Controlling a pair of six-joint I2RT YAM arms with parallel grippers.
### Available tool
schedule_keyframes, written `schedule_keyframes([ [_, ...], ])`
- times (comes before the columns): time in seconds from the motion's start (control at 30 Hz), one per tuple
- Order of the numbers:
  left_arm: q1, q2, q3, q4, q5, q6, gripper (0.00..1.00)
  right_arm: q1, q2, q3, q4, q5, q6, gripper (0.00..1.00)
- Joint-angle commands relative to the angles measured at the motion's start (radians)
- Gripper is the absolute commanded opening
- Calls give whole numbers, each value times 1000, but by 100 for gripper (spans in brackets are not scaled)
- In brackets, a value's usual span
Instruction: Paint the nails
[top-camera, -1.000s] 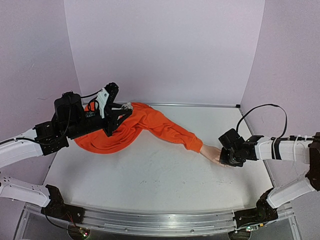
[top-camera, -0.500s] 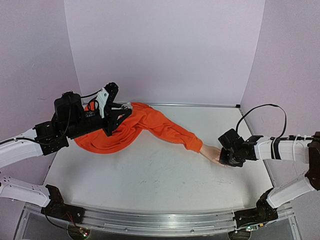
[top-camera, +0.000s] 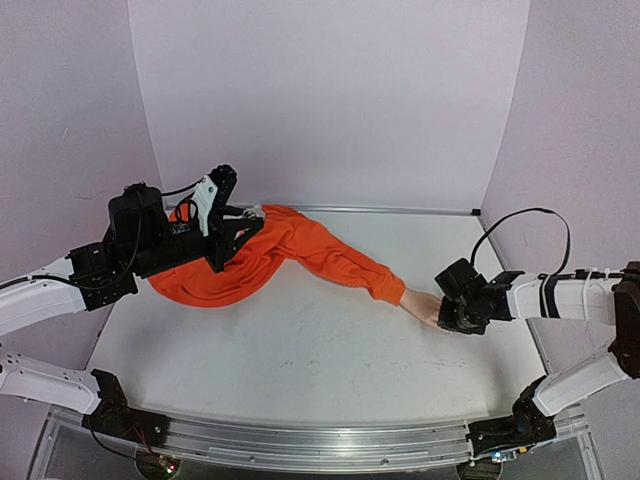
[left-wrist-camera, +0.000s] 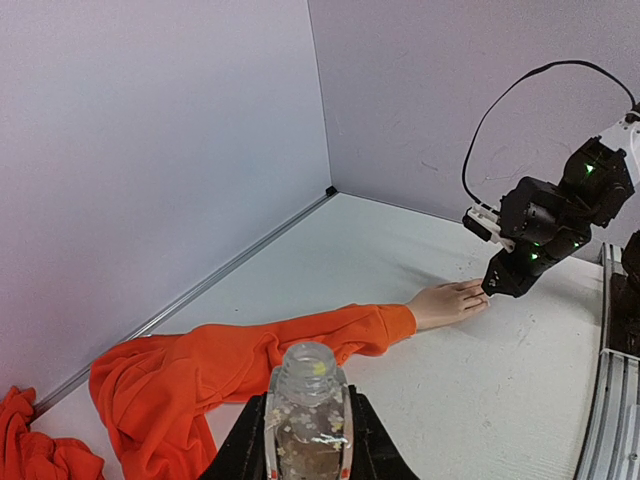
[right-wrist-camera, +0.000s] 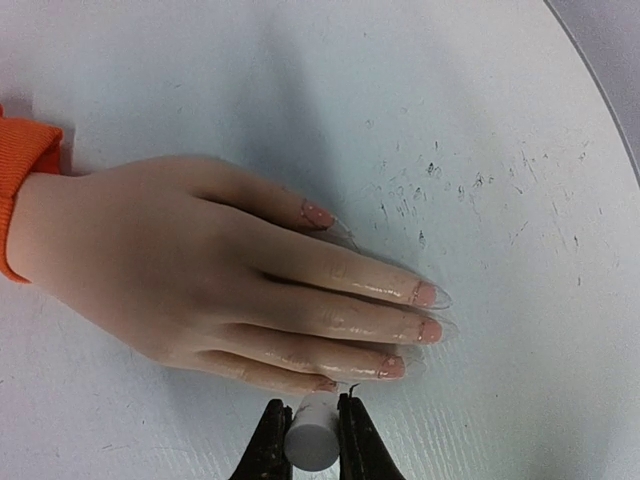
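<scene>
Mannequin hand: We see the mannequin hand (right-wrist-camera: 200, 270) lying palm down on the right half of the table (top-camera: 300, 350), fingers stretched out toward the right wall.
Nails: The nails (right-wrist-camera: 425, 293) are small glossy pink ovals at the fingertips, each running into a long, clear, pointed tip (the thumb's is the least sharp in our view).
Right gripper: The right gripper (right-wrist-camera: 312, 440) is closed down tight on a white cylinder (right-wrist-camera: 312, 432), a matte round stub whose far end sits just beside the little finger's tip; we cannot tell whether they touch.
Left gripper: The left gripper (left-wrist-camera: 307, 445) is raised over the table's left side, pinched snugly on a clear bottle (left-wrist-camera: 307, 400), held upright, glassy, with pale flecks inside and a round neck.
Sleeve: The orange sleeve (top-camera: 330, 260) is soft knit with a ribbed cuff at the wrist, and it bunches into folds toward the back left corner.
Edges: A thin metal strip (top-camera: 380, 210) marks where the table meets the back wall, and a ridged aluminium rail (top-camera: 300, 440) runs along the near edge.
Open room: We note bare white tabletop between the sleeve and the near rail, and more beyond the fingertips toward the right wall.
Surface: The tabletop is flat, matte white, and speckled with dark scuffs near the fingertips.
</scene>
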Motion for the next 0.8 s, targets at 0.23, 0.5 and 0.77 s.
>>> schedule_keyframes([
  [0.23, 5, -34, 7, 48, 3, -2, 0, -2, -13, 27, -71, 47, 37, 0],
  [0.5, 5, -36, 7, 47, 6, -3, 0, -3, -25, 27, -98, 58, 59, 0],
  [0.77, 5, -37, 9, 46, 9, -5, 0, -3, -108, 5, -68, 10, 12, 0],
])
